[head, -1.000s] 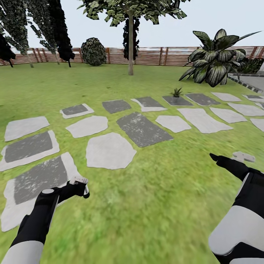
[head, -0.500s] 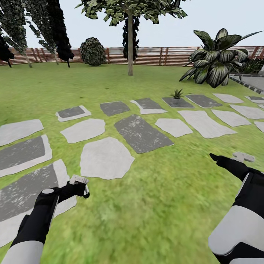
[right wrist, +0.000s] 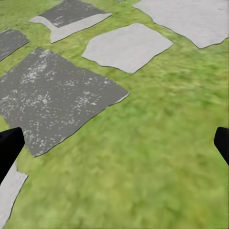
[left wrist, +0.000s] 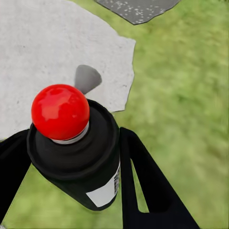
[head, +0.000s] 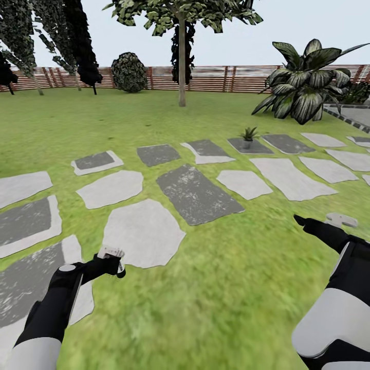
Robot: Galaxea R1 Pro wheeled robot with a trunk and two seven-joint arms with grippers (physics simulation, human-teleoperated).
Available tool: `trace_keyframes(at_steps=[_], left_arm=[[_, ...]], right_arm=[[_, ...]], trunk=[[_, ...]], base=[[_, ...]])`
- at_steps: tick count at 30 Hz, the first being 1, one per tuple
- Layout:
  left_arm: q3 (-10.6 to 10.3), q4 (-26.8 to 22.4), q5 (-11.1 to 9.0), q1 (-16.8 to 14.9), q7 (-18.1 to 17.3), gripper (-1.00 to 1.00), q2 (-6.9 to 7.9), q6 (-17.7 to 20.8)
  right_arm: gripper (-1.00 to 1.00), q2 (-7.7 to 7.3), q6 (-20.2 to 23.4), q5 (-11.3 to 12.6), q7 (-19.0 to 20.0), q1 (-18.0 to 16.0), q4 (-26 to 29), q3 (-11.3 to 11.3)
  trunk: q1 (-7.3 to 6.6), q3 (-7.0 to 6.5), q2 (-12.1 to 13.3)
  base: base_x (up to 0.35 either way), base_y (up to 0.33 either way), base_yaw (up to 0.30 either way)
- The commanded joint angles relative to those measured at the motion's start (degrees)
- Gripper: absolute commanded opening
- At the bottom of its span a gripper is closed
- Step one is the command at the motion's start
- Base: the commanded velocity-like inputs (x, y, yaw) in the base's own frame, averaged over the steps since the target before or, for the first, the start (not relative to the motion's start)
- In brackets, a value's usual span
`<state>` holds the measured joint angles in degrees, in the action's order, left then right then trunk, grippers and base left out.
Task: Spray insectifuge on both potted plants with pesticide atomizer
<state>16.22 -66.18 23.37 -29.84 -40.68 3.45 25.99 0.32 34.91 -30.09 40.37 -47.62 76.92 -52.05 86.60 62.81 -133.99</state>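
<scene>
My left gripper (head: 114, 263) is shut on the pesticide atomizer (head: 110, 253), low at the left over a pale stepping stone. In the left wrist view the dark bottle (left wrist: 76, 157) with its red top (left wrist: 60, 111) and white label sits between the two black fingers (left wrist: 143, 186). My right gripper (head: 303, 222) hovers over grass at the right, open and holding nothing; its fingertips (right wrist: 9, 145) show far apart in the right wrist view. One small potted plant (head: 248, 134) stands on a dark stone far ahead, right of centre. The second potted plant is out of view.
Flat stepping stones (head: 198, 187) cross the grass ahead. A big striped-leaf plant (head: 303, 85) stands at the back right beside the patio edge (head: 354, 115). A tree trunk (head: 181, 61), a round shrub (head: 129, 72) and the brown fence (head: 216, 78) line the far side.
The whole view has shifted: the stones slide left and nearer, so the camera is moving. Both arms hold their pose, the left still gripping the atomizer.
</scene>
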Motion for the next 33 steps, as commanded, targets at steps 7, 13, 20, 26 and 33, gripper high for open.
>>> trace_keyframes(at_steps=[7, 13, 20, 26, 33], left_arm=[[0.12, -0.09, 0.27, -0.04, -0.45, -1.00, -0.02, 0.27], [0.12, -0.09, 0.31, -0.04, -0.45, -1.00, -0.02, 0.27], [0.13, -0.09, 0.32, -0.04, -0.45, -1.00, -0.02, 0.26], [0.13, -0.09, 0.35, -0.04, -0.45, -1.00, -0.02, 0.22], [0.13, -0.09, 0.35, -0.04, -0.45, -1.00, -0.02, 0.24]], right_arm=[[1.00, 0.07, 0.07, -0.58, 0.56, -0.06, 0.07, -0.15], [1.00, 0.04, 0.06, -0.58, 0.58, -0.06, 0.07, -0.15], [1.00, 0.03, 0.07, -0.57, 0.58, -0.06, 0.07, -0.15], [1.00, 0.03, 0.07, -0.51, 0.58, -0.07, 0.07, -0.15], [1.00, -0.06, 0.06, -0.50, 0.58, -0.06, 0.07, -0.24]], trunk=[[0.03, 0.05, -0.02], [0.03, 0.05, -0.02], [0.03, 0.05, -0.02], [0.03, 0.05, -0.02], [0.03, 0.05, -0.02]], base=[[0.340, -0.082, 0.000], [0.340, -0.082, 0.000], [0.339, -0.082, 0.000], [0.340, -0.082, 0.000], [0.340, -0.082, 0.000]])
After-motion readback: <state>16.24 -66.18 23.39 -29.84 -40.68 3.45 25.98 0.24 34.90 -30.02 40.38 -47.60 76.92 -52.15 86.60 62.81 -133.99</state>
